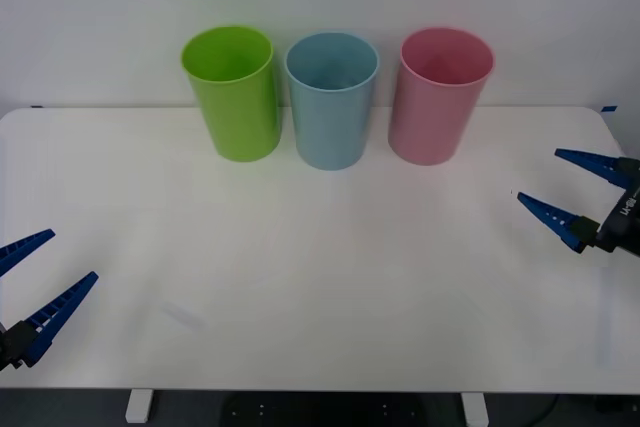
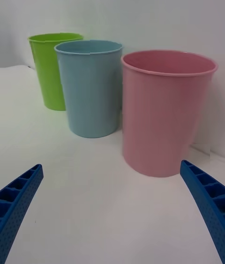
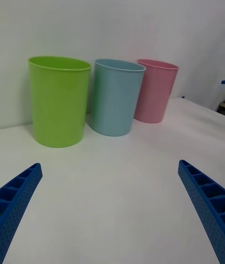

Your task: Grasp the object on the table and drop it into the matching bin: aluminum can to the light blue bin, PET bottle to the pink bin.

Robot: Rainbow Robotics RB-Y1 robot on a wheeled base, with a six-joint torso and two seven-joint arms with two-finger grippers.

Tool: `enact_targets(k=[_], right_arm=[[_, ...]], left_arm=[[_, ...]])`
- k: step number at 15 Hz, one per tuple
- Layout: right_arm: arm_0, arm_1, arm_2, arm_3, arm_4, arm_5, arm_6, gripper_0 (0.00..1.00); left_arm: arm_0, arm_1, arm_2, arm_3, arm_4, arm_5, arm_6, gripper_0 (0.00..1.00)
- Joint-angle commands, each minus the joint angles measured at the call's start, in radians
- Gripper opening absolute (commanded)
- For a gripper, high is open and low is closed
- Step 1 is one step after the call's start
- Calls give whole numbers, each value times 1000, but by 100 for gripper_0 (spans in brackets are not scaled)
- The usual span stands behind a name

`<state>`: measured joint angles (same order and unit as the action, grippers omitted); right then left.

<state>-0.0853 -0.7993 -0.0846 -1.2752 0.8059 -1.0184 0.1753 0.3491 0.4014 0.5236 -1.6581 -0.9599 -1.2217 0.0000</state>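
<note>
Gripper fingers spread, empty: left gripper (image 1: 28, 292) at 8 o'clock, right gripper (image 1: 575, 192) at 3. Can possibly inside light blue bin (image 1: 331, 99); risk: needless regrasp.

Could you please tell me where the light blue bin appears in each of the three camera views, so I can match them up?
Front view: light blue bin stands at the table's far edge, middle of the row.
Right wrist view: light blue bin sits between the lime green bin and the nearer pink bin.
Left wrist view: light blue bin is again the middle one.
Shared landmark: the pink bin beside it.
</note>
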Motion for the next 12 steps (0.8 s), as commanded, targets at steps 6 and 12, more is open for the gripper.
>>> enact_targets(k=[6, 12], right_arm=[[292, 0, -155, -291, 33, -23, -215, 100], [392, 0, -175, -359, 35, -34, -211, 100]], left_arm=[[0, 0, 0, 0, 0, 0, 0, 100], [0, 0, 0, 0, 0, 0, 0, 100]])
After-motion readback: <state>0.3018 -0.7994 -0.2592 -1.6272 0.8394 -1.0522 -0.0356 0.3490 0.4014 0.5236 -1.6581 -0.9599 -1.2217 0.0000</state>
